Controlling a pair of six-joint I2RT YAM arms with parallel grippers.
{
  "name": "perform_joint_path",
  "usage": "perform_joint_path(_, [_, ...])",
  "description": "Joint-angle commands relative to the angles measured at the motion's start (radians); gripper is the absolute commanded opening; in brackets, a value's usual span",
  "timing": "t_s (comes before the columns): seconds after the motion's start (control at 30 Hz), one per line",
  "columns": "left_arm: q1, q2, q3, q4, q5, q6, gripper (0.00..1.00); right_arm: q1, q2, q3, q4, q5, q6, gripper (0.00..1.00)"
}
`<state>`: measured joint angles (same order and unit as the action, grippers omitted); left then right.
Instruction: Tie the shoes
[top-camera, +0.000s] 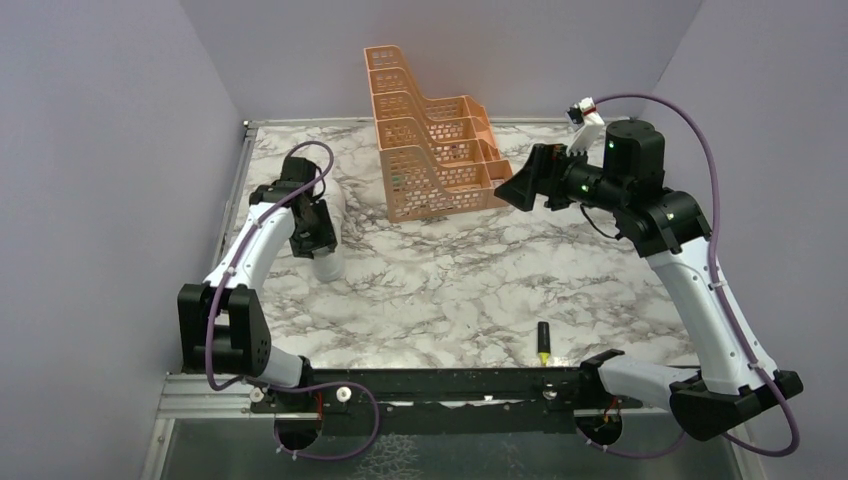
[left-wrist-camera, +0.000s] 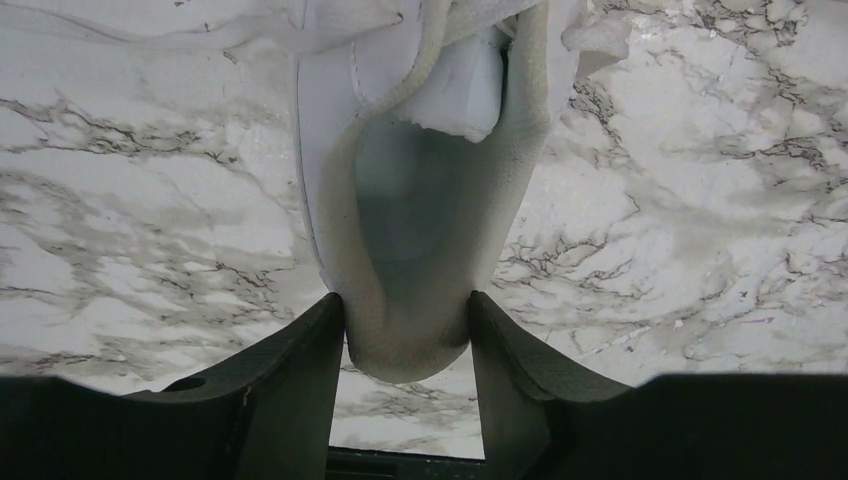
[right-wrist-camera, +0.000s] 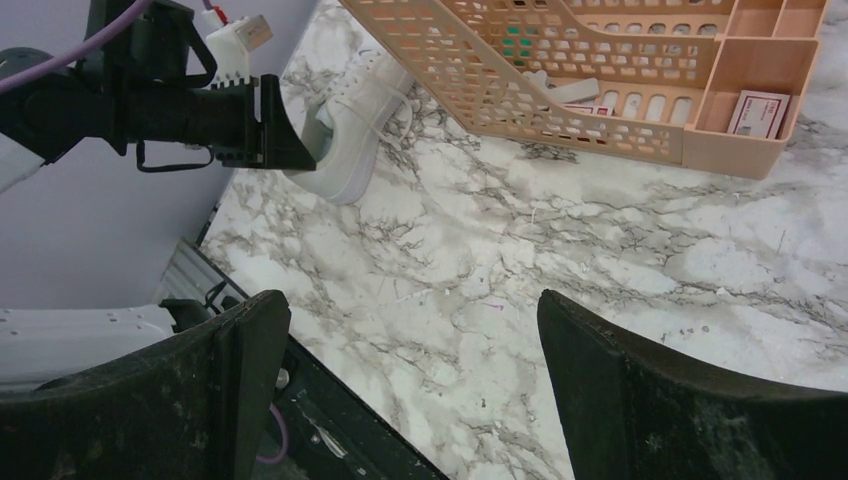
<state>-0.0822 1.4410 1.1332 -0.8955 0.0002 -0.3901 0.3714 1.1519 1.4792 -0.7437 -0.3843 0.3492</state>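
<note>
A black rail (top-camera: 450, 385) runs along the near edge, with the two arm bases bolted to it. Past it lies the tabletop (top-camera: 450, 290), white marble veined in grey, shut in by plain lavender walls (top-camera: 100, 150) on the left, far and right sides. One marker (top-camera: 543, 342), black with a yellow tip, lies near the front edge, towards the right.

One shoe (left-wrist-camera: 430, 200) sits on the left part of the tabletop, heel towards the left arm. It is white all over, with a mesh-lined collar, a pale insole and a white sole. A lace (left-wrist-camera: 150, 35) trails off to one side of it across the marble.

The left end effector (left-wrist-camera: 405, 320) grips the shoe's heel, one finger pressed on either side of the collar. The right end effector (right-wrist-camera: 415, 310) hangs above the tabletop with its fingers spread wide, holding nothing, just beside the rack's right end.

One orange stepped rack (top-camera: 430, 150) stands at the back, near the far wall, close to the right of the shoe.
</note>
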Motion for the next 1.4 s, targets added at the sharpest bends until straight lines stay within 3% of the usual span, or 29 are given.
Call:
perform_joint_path(0.0, [-0.051,0.032,0.072,0.017,-0.126,0.017,0.51,-0.006,-0.006,-0.014,0.04,-0.034,0.008,1.0])
perform_joint_path(0.2, [-0.081,0.045,0.121,-0.004,-0.18,0.013,0.74,-0.008,-0.006,-0.013,0.036,-0.005,0.002,1.0])
perform_joint_path(0.3, [-0.09,0.066,0.141,0.003,-0.16,0.024,0.78,-0.008,-0.001,-0.007,0.039,-0.004,0.001,1.0])
perform_joint_path(0.47, [-0.09,0.167,0.153,0.03,-0.104,0.055,0.56,-0.008,0.001,-0.01,0.046,-0.008,0.009,1.0])
perform_joint_path(0.77, [-0.092,0.186,0.064,0.102,-0.077,0.047,0.48,-0.007,-0.011,-0.019,0.044,-0.017,0.013,1.0])
perform_joint_path(0.93, [-0.142,0.13,0.014,0.101,-0.137,0.061,0.48,-0.007,-0.019,-0.014,0.053,-0.037,0.008,1.0])
perform_joint_path(1.03, [-0.147,0.12,-0.019,0.097,-0.109,0.054,0.37,-0.007,-0.027,-0.028,0.073,-0.045,0.01,1.0])
perform_joint_path(1.23, [-0.252,0.006,-0.086,0.071,-0.039,-0.084,0.25,-0.008,-0.001,-0.062,0.05,-0.042,0.033,0.99])
perform_joint_path(1.37, [-0.414,-0.081,-0.141,0.064,-0.001,-0.271,0.23,-0.007,0.021,-0.115,0.043,-0.053,0.065,0.97])
